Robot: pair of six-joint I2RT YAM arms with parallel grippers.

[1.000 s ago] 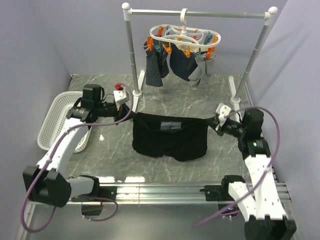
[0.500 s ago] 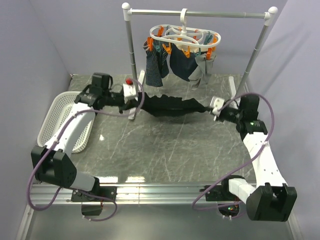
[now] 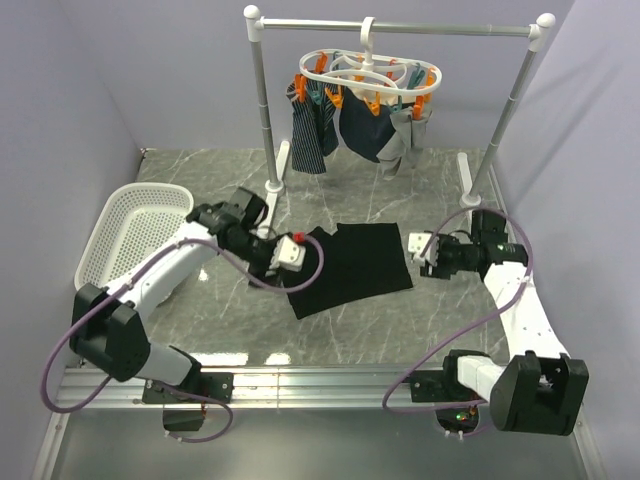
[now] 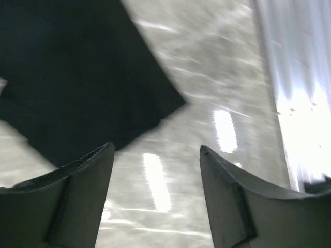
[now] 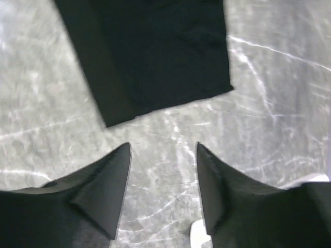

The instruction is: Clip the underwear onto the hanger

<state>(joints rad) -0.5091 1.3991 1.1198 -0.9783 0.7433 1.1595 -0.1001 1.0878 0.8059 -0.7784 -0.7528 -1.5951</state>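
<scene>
The black underwear (image 3: 350, 265) lies spread flat on the marble table, free of both grippers. My left gripper (image 3: 288, 266) sits at its left edge, open, with nothing between the fingers. The left wrist view shows the underwear (image 4: 77, 77) ahead of the open left gripper (image 4: 156, 149). My right gripper (image 3: 412, 258) stands just off the cloth's right edge, also open and empty. In the right wrist view the underwear (image 5: 155, 51) lies beyond the right gripper (image 5: 163, 147). The white hanger (image 3: 370, 75) with orange and teal pegs hangs from the rail at the back.
A silver rail stand (image 3: 400, 26) with white ball ends spans the back. A striped garment (image 3: 308, 125), a dark piece (image 3: 362, 130) and a grey sock (image 3: 405, 135) hang from the pegs. A white basket (image 3: 130, 235) sits at the left.
The underwear, held stretched in the air between both shut grippers, now lies flat on the table. Both grippers have opened and let go. The left arm swung toward the centre.
</scene>
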